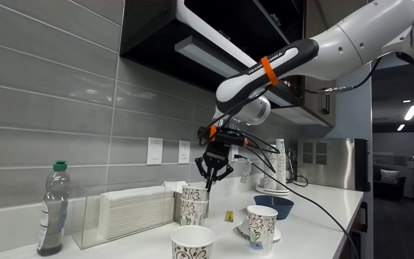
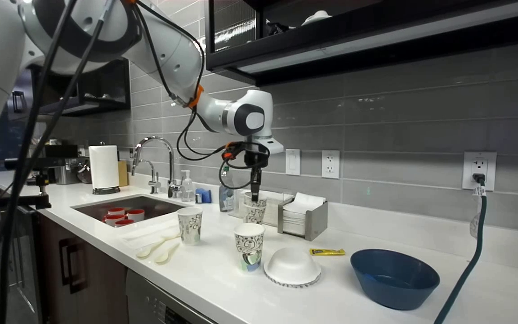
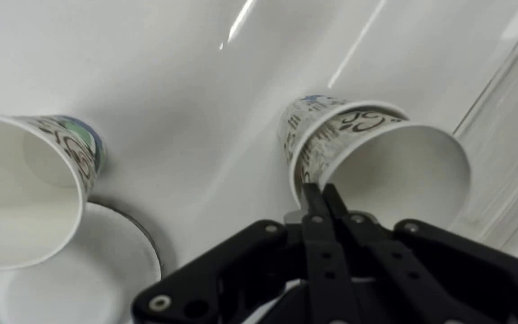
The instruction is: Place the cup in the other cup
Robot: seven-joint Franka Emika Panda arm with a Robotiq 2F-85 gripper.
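The cup [image 1: 194, 194] is a white paper cup with brown swirl print. It sits partly inside the other cup [image 1: 191, 212], a similar paper cup standing on the counter, with its upper part showing above the lower rim. In the wrist view the cup [image 3: 403, 173] leans to one side within the other cup [image 3: 298, 121]. My gripper [image 3: 322, 189] is shut on the cup's rim, one finger inside it and one outside, between the two walls. The gripper also shows over the stack in both exterior views [image 1: 209, 189] [image 2: 255, 198]. The bottom of the cup is hidden.
Two more paper cups stand nearby [image 2: 248, 247] [image 2: 190, 227]. An upturned white bowl [image 2: 292, 265], a yellow packet [image 2: 327, 252] and a blue bowl [image 2: 394, 279] lie on the counter. A napkin holder [image 2: 315, 220] stands close beside the stack. A bottle [image 1: 54, 212] stands by the wall.
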